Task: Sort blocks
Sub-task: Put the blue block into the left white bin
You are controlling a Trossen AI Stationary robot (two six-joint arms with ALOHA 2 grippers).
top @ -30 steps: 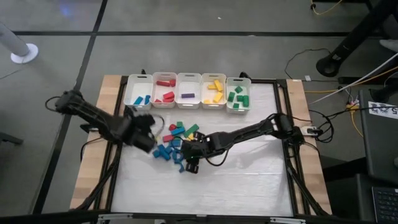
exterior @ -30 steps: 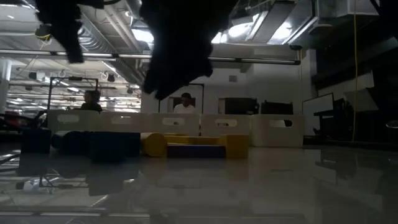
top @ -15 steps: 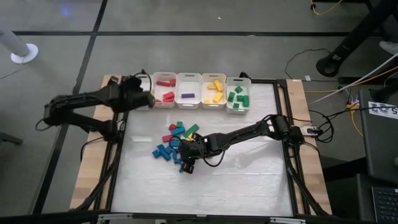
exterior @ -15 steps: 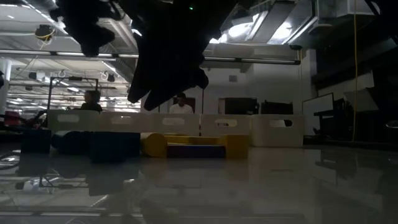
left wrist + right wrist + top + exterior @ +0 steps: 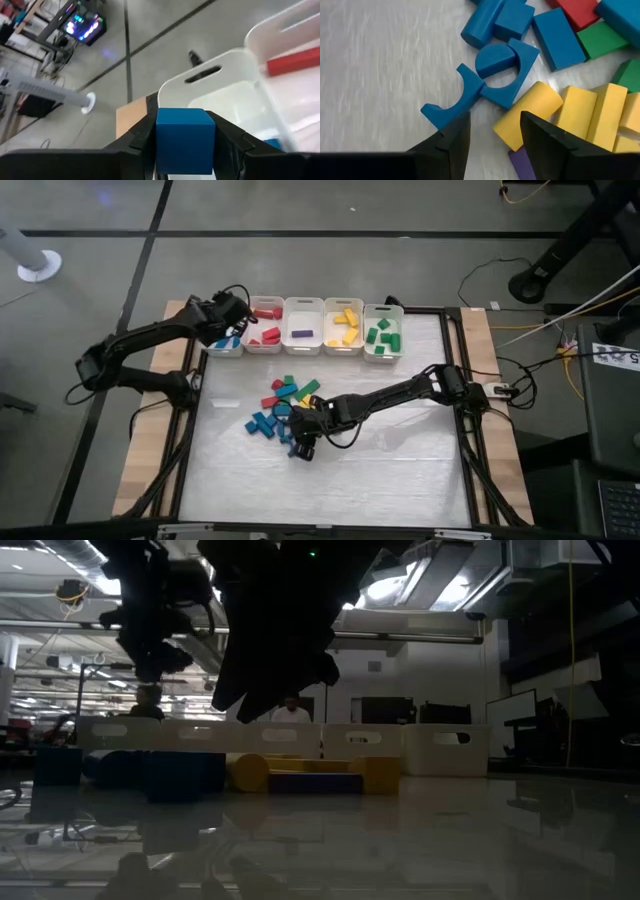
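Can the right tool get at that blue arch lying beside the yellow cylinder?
Probably yes. The right tool hovers open just over the blue arch, which lies flat at the pile's edge. Nothing covers it, though the yellow cylinder sits close beside one finger.

— Open ground? You have bare mat (image 5: 400,470) near side and right of the pile (image 5: 283,405).
— Obstacles? Bin row (image 5: 303,326) along the far edge; right arm (image 5: 390,396) crosses mid-table.
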